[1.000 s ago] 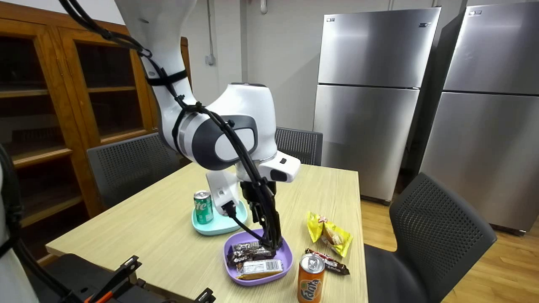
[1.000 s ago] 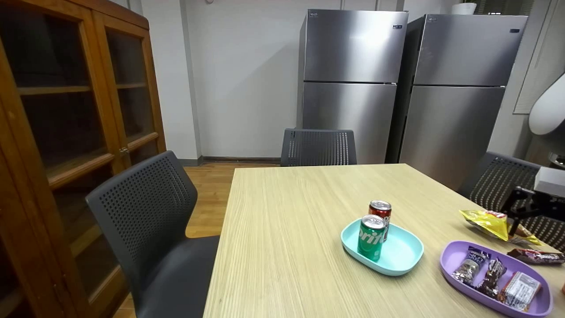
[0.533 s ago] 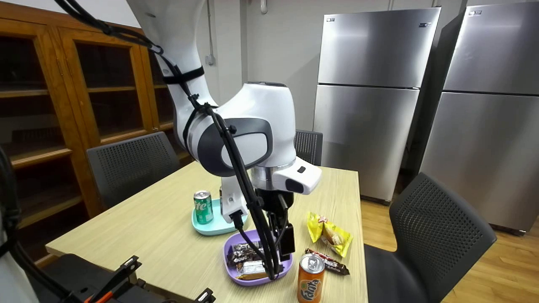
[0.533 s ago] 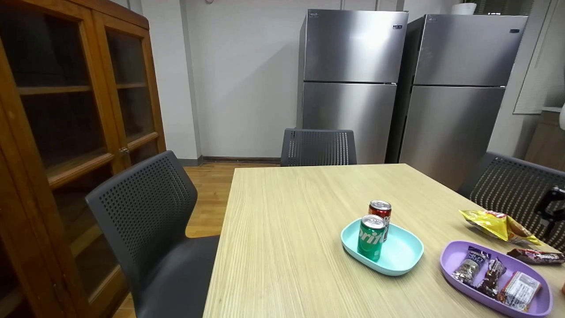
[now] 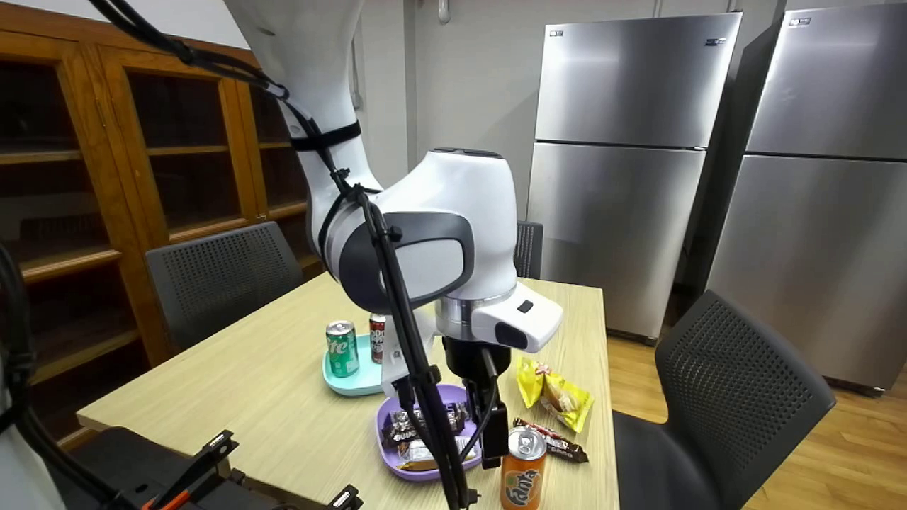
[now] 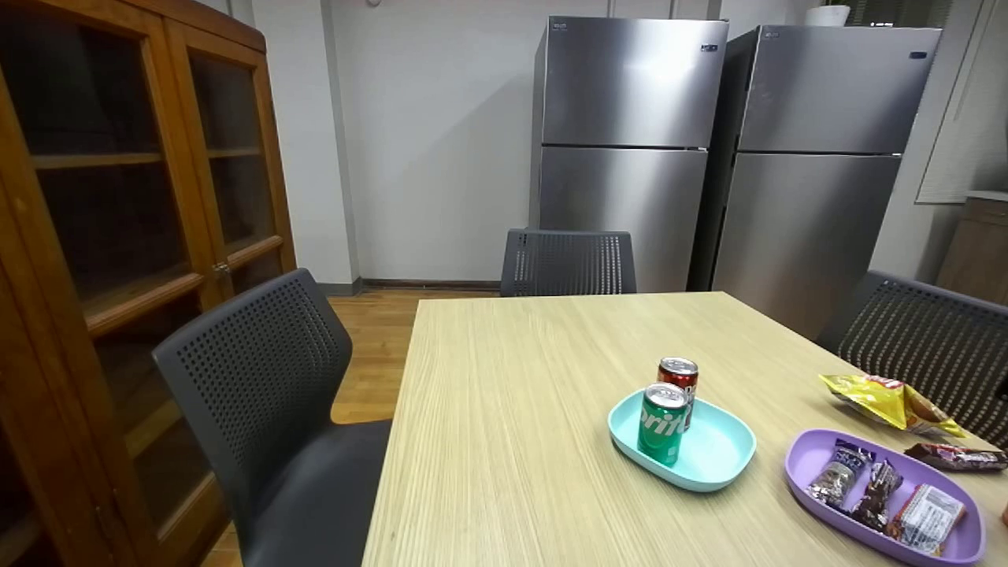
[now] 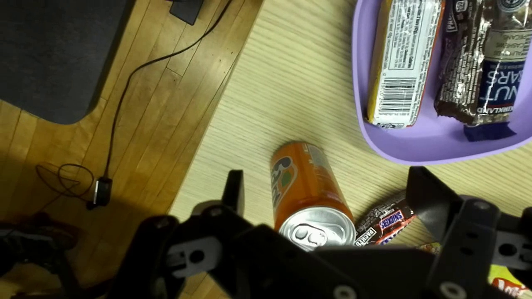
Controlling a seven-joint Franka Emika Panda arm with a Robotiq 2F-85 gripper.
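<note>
Arm (image 5: pixel 457 188) moved toward Fanta can (image 7: pixel 307 189) | jaws wide apart | wrist view: can between

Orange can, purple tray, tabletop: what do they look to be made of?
Orange can: metal, likely aluminium; glossy printed side, bare silvery lid.
Purple tray: probably moulded plastic; smooth, one even colour, rounded corners, soft sheen. Another moulded material is possible.
Tabletop: wood or wood-look laminate; pale, with fine straight grain. The look doesn't settle which.
</note>
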